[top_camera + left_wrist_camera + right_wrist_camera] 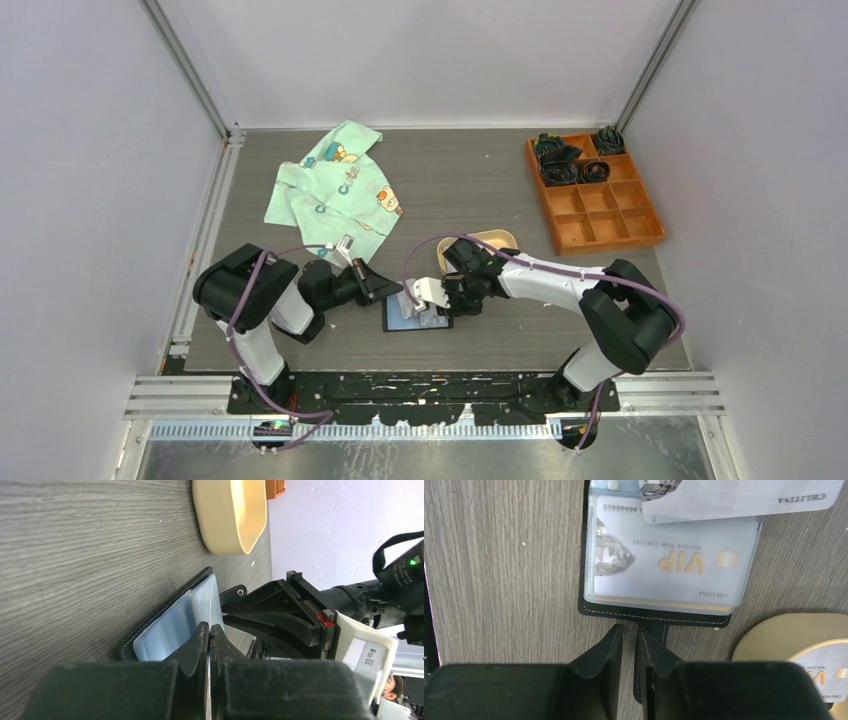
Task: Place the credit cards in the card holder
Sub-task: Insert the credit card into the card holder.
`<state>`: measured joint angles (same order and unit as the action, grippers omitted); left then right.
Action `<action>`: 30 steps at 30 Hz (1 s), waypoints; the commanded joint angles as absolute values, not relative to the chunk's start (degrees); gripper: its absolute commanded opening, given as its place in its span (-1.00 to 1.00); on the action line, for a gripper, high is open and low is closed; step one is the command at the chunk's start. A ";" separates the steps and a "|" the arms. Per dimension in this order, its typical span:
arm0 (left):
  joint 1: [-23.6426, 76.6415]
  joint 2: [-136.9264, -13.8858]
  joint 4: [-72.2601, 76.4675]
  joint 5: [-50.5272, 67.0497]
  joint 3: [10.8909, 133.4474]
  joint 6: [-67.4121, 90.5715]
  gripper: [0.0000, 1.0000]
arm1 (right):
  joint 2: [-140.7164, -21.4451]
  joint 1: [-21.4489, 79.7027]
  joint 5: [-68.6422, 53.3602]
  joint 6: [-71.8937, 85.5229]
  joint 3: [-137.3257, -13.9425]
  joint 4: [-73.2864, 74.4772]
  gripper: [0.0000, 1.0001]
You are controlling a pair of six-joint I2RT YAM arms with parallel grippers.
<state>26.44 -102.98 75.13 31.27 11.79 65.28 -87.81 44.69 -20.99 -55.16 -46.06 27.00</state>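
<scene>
The black card holder [398,323] lies open on the table between my arms. Its clear sleeve holds a silver VIP credit card [669,562]. My left gripper [210,630] is shut on a thin white credit card [214,597], seen edge-on, whose far end reaches over the holder [165,630]. The same card [744,497] shows at the top of the right wrist view, overlapping the sleeve's upper edge. My right gripper [630,627] stands at the holder's right edge, jaws a narrow gap apart, bare table showing between them. The holder's snap tab [656,630] lies under its right finger.
A beige oval tray [492,240] sits just behind the holder, with another card [824,667] in it. A green printed cloth [335,190] lies at the back left. An orange compartment box [595,190] with black items stands at the back right.
</scene>
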 commanded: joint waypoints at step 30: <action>28.52 -106.08 80.04 29.38 10.65 65.47 -1.00 | -89.50 45.49 -19.95 -54.31 -47.89 26.65 -0.52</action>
